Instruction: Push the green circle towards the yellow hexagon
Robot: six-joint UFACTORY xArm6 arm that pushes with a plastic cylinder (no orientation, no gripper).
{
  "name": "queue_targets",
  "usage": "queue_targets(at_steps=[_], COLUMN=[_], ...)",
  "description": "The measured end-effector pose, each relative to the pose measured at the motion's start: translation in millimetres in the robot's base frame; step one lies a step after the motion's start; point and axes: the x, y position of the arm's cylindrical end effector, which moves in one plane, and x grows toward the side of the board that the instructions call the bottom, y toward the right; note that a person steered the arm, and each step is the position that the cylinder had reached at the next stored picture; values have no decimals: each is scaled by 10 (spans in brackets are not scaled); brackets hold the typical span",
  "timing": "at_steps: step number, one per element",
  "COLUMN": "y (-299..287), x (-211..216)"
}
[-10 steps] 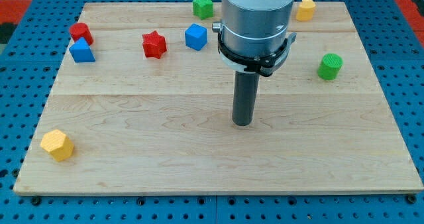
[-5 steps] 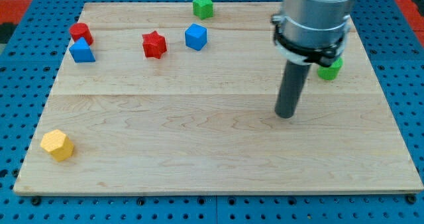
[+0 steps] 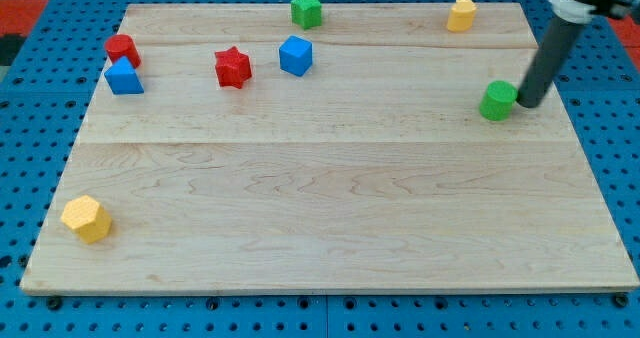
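Note:
The green circle (image 3: 497, 100) sits at the view's right on the wooden board (image 3: 320, 198). The yellow hexagon (image 3: 86, 219) lies far off at the view's bottom left corner of the board. My tip (image 3: 526, 104) stands just to the right of the green circle, touching or almost touching its right side. The dark rod rises from the tip toward the view's top right.
A green star (image 3: 306, 9) and a yellow block (image 3: 460, 14) sit at the view's top. A blue cube (image 3: 296, 55), red star (image 3: 232, 67), red block (image 3: 122, 49) and blue block (image 3: 124, 77) lie at the upper left.
My tip has swept from the board's middle to the right, passing below the green circle and ending at its right side. No block has visibly moved.

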Motion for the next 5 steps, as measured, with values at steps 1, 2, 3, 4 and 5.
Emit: queue_targets(at_steps=[1, 2, 3, 4, 5], y=[-941, -2106, -2596, -2992, -2986], x=[12, 39, 224, 771, 893])
